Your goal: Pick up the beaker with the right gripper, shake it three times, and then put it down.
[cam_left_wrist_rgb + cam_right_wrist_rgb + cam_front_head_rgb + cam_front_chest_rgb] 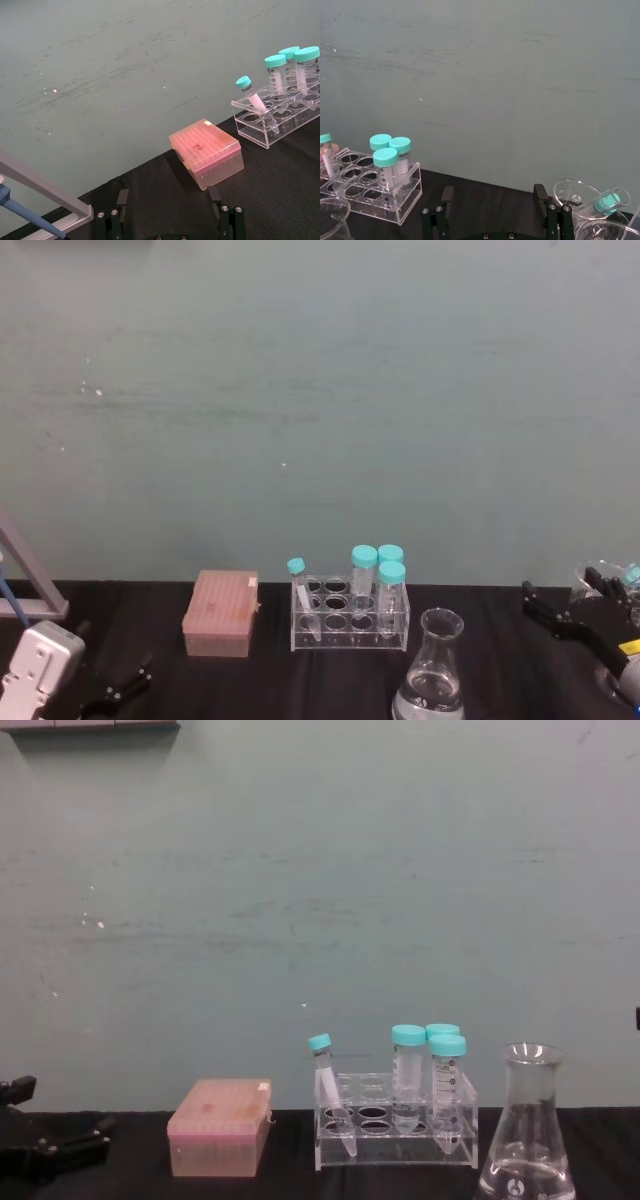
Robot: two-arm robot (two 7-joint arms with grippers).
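The beaker [431, 670] is clear glass with a wide bottom, a thin neck and a little water inside. It stands upright on the black table [270, 680], just in front of the clear rack [350, 622] of tubes with teal caps. My right gripper [568, 624] rests off to the beaker's right, its fingers spread apart, holding nothing. My left gripper [115, 687] waits at the far left, also spread and empty. A pink box [221, 614] sits left of the rack. Behind is a green wall [320, 400].
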